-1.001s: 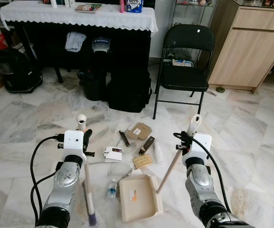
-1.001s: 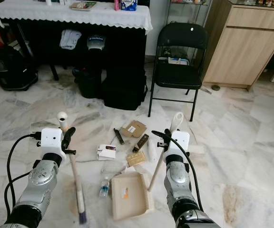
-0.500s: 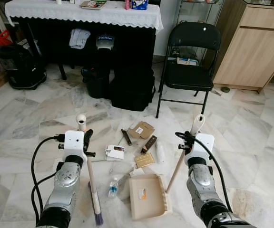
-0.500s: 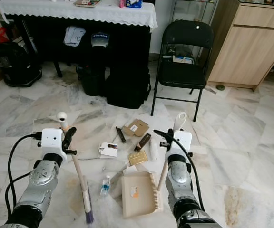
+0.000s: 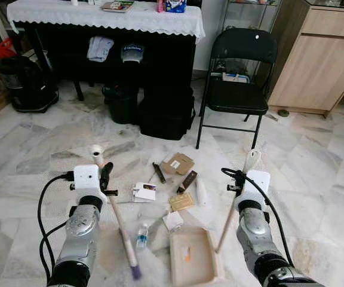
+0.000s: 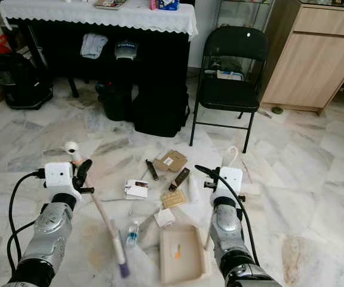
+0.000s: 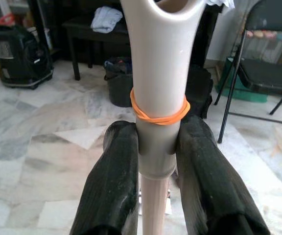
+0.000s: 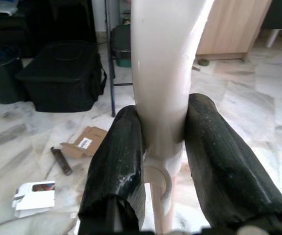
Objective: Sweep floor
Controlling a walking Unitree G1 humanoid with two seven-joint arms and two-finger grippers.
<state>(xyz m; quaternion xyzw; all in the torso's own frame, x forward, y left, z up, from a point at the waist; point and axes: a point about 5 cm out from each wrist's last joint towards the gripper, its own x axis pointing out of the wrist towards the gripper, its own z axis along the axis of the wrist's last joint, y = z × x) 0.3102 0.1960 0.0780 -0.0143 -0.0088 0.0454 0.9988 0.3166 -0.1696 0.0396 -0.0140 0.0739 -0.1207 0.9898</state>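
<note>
Since half a second ago the broom (image 5: 122, 230) has swung right, its purple bristle tip now nearer the dustpan (image 5: 194, 265), which has slid nearer the robot. A crumpled white paper (image 5: 173, 220) now lies just beyond the pan's far edge.

The left tool (image 7: 155, 147) is clamped on the broom's cream handle, just below an orange rubber band (image 7: 159, 113) that the head views are too small to show. The right tool (image 8: 161, 142) grips the dustpan's long cream handle (image 5: 230, 212), which slants down to the beige pan on the marble floor (image 5: 315, 173).

Litter lies between the arms: a small plastic bottle (image 5: 141, 235), a white card box (image 5: 143, 191), a brown cardboard piece (image 5: 177, 164) and dark sticks. Far off stand a black folding chair (image 5: 239, 75) and a cloth-covered table (image 5: 106, 18).
</note>
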